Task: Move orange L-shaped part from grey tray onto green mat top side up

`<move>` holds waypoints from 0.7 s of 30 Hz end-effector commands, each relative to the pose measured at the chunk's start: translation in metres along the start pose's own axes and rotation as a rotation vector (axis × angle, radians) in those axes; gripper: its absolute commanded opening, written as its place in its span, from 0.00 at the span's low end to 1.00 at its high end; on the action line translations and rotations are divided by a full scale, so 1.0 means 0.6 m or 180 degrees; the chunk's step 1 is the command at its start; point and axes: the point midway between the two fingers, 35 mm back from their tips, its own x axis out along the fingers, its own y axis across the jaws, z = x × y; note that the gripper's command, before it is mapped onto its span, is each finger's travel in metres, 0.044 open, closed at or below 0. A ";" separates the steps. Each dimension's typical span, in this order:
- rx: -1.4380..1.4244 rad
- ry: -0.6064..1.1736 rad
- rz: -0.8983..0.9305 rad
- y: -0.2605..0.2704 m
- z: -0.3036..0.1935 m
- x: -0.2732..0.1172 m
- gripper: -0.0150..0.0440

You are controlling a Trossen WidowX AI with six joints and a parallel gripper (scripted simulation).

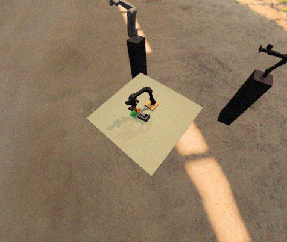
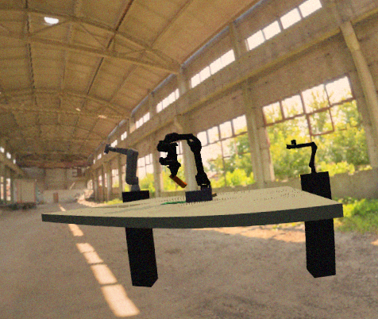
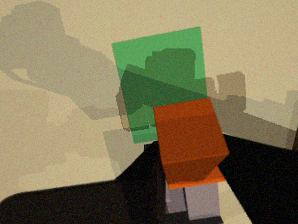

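- Here we are, and the claw (image 1: 134, 108) (image 2: 173, 174) (image 3: 184, 143) is pinching the orange part (image 1: 137, 111) (image 2: 179, 182) (image 3: 190, 137), its black fingers coming in from the lower left and lower right of the wrist frame!
- The part is up in the air, clear of its pocket; in the exterior frame it hangs tilted, sloping down to the right, above the table (image 1: 155, 144) (image 2: 190, 220) (image 3: 30, 167).
- Below it lies the green mat (image 1: 132, 114) (image 2: 171, 202) (image 3: 160, 42), flat on the table, its upper area plain to see at the upper middle of the wrist frame, with dark shadows falling across it.
- In that wrist view the part covers the mat's lower right corner, but the two are apart.
- And there's the grey tray (image 1: 146, 119) (image 2: 198, 195) (image 3: 204, 204), just beside the mat, to its lower right in the top frame; its pocket shows dark there, while only a piece of the tray peeks out at the bottom of the wrist frame.
- The black arm (image 1: 146, 89) (image 2: 197, 151) arches over from its orange-tan base plate (image 1: 154, 108), right of the mat in the top frame.
- Nothing set down: the part is in the claw's grip, off the mat.
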 end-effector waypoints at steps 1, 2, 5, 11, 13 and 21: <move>-0.0011 0.0003 0.0003 0.000 0.030 0.000 0.25; -0.0011 0.0001 0.0003 -0.001 0.038 0.000 0.25; -0.0011 -0.0001 0.0003 -0.002 0.052 0.000 0.25; -0.0011 -0.0001 0.0003 -0.002 0.052 0.004 0.25; -0.0011 -0.0001 0.0003 -0.002 0.052 0.008 0.25; -0.0011 -0.0001 0.0003 -0.002 0.052 0.029 0.25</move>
